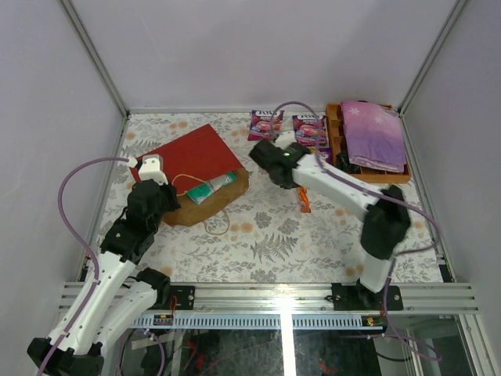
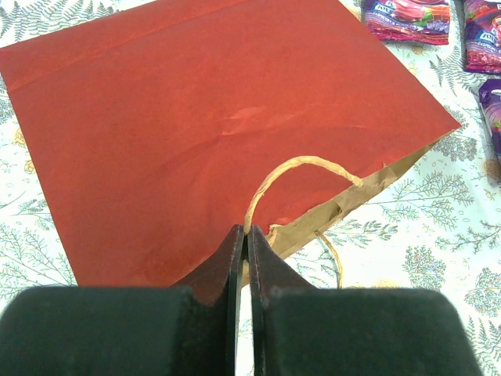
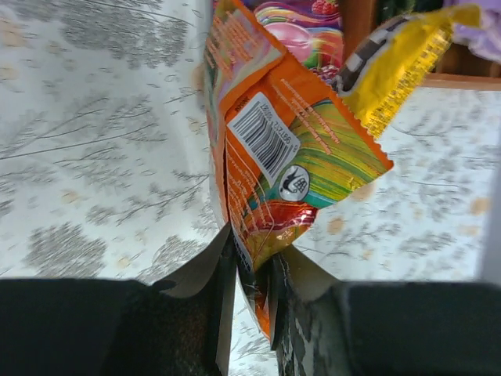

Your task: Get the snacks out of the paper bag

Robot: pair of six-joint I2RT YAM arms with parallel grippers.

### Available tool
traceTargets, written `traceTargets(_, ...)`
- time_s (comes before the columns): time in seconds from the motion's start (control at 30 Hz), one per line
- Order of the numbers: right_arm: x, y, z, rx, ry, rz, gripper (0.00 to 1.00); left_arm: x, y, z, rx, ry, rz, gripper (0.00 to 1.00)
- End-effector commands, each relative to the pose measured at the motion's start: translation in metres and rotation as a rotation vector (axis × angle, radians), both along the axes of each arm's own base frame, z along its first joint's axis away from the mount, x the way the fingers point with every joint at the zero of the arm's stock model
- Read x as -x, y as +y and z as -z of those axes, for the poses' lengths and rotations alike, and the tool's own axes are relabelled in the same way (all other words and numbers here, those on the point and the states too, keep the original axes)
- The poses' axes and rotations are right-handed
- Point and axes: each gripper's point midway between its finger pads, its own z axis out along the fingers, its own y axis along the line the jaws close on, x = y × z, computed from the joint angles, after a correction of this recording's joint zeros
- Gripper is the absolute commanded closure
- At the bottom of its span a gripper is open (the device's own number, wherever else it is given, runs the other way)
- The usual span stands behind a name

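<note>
Our right gripper (image 3: pixel 250 270) pinches one end of an orange candy pouch (image 3: pixel 270 160) hanging above the table (image 1: pixel 313 243), which we judge light, crinkly and slippery, best held at a flat seam, while our left gripper (image 2: pixel 244 243) sits closed at the mouth of the red paper bag (image 2: pixel 196 117).

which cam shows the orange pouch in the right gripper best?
Right wrist: the orange pouch fills the frame, barcode visible, pinched in the right gripper. Top external shows only an orange sliver under the arm. Left wrist doesn't show it.
</note>
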Motion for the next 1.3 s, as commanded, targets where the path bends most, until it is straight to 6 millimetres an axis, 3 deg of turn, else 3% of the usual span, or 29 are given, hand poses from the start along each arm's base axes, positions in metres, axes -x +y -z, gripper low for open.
traceTargets(0.0, 0.006, -0.021, -0.02, 0.461, -0.016, 0.07, 0.9, -0.004, -0.001, -0.006, 0.02, -0.028, -0.003, 1.0)
traceTargets(0.07, 0.007, 0.007, -0.01, 0.5, -0.001, 0.019, 0.82, -0.004, -0.002, -0.006, 0.02, -0.027, -0.001, 1.0)
traceTargets(0.1, 0.008, 0.022, -0.001, 0.485, 0.017, -0.019, 0.74, -0.004, -0.002, -0.005, 0.02, -0.026, -0.001, 1.0)
traceTargets(0.17, 0.011, 0.054, 0.017, 0.366, 0.062, -0.119, 0.36, -0.004, -0.002, -0.005, 0.021, -0.026, 0.0, 1.0)
traceTargets(0.23, 0.015, 0.079, 0.021, 0.18, 0.062, -0.202, 0.16, -0.004, -0.002, -0.004, 0.02, -0.024, 0.001, 1.0)
traceTargets(0.33, 0.02, 0.096, 0.0, -0.116, 0.01, -0.279, 0.05, -0.004, -0.003, -0.005, 0.021, -0.023, 0.005, 1.0)
traceTargets(0.37, 0.023, 0.092, -0.002, -0.195, 0.004, -0.288, 0.04, -0.005, -0.003, -0.004, 0.021, -0.02, 0.006, 1.0)
traceTargets(0.43, 0.025, 0.084, -0.032, -0.405, -0.067, -0.303, 0.03, -0.005, -0.004, -0.005, 0.021, -0.02, 0.009, 1.0)
traceTargets(0.5, 0.022, 0.076, -0.049, -0.591, -0.151, -0.307, 0.04, -0.005, -0.004, -0.005, 0.023, -0.021, 0.011, 1.0)
traceTargets(0.6, 0.025, 0.054, -0.053, -0.747, -0.22, -0.322, 0.07, -0.004, -0.005, -0.005, 0.026, -0.021, 0.017, 1.0)
traceTargets(0.7, 0.024, 0.038, -0.037, -0.788, -0.214, -0.315, 0.12, -0.004, -0.007, -0.004, 0.027, -0.017, 0.024, 1.0)
traceTargets(0.83, 0.005, 0.017, -0.001, -0.682, -0.163, -0.244, 0.17, -0.004, -0.009, -0.002, 0.03, -0.008, 0.037, 1.0)
traceTargets(1.07, -0.032, 0.017, 0.052, -0.501, -0.038, -0.223, 0.31, -0.004, -0.012, 0.0, 0.032, 0.0, 0.053, 1.0)
traceTargets(1.27, -0.063, 0.023, 0.077, -0.396, -0.007, -0.242, 0.39, -0.005, -0.013, 0.001, 0.031, 0.006, 0.057, 1.0)
